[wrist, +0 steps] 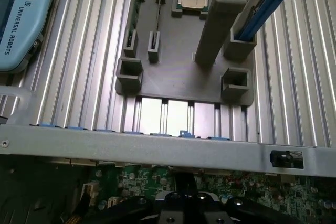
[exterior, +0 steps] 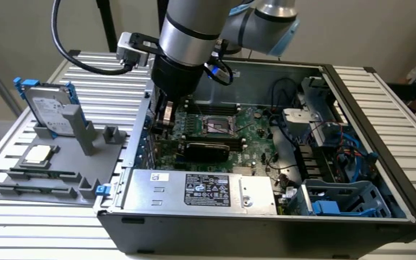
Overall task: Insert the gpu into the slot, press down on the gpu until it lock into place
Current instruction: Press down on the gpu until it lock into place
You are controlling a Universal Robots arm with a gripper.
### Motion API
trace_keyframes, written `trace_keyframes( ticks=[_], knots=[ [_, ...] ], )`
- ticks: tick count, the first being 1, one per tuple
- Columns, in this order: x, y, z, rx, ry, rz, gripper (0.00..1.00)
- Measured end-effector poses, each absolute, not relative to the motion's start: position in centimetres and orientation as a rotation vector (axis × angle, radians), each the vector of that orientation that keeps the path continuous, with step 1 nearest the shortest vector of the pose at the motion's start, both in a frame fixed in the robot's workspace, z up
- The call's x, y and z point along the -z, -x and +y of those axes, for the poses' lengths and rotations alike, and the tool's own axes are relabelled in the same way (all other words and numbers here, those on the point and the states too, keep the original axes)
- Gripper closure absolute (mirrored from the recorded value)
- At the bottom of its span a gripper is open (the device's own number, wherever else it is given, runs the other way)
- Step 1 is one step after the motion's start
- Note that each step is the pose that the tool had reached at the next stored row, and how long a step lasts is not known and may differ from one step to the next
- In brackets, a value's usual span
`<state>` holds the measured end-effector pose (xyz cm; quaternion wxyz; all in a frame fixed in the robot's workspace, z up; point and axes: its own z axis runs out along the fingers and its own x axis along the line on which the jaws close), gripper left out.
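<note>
Gpu [exterior: 206, 149] lies flat on the motherboard [exterior: 255, 127], lengthwise parallel to the power supply [exterior: 201, 190]; gripper [exterior: 166, 116] above motherboard's edge; it is closed and empty.

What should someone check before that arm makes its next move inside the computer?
1. Computer case open on top: ok.
2. Gripper lowered inside the case, near its wall on the exterior view's left: ok.
3. Black card over the green board: ok.
4. Card pressed fully into its slot: cannot tell.
5. Gripper touching the card: cannot tell.
6. Black cables apart from the card: ok.
</note>
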<state>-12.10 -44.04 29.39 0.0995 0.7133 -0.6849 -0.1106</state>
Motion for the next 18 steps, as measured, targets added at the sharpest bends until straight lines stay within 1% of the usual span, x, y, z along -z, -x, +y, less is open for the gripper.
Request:
trace_keyframes(
  ticks=[18],
  knots=[
    [-29.40, 11.81, -43.67, 0.338, -2.087, -2.040, 0.89]
  ],
)
